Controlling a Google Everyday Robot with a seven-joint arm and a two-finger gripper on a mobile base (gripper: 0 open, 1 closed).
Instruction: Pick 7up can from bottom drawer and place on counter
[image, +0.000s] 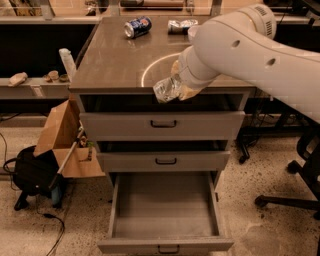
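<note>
While tool (178, 90) hangs at front edge of tabletop (115, 62), it holds 7up can (166, 90) clamped; can tilted, overlapping tabletop's front lip, right of lip's middle. White arm (260, 55) reaches in across tabletop's right side. Bottom drawer (165, 207) pulled open, lowest below tabletop. 2 upper drawers (162, 125) shut, directly under tabletop. Blue can (137, 26) on side at tabletop's far edge; foil packet (181, 25) at same edge, further right. Cardboard box (62, 135) on floor left of tabletop.

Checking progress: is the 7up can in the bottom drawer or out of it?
Out. The end effector holds the 7up can at the front edge of the counter; the open bottom drawer looks bare.
</note>
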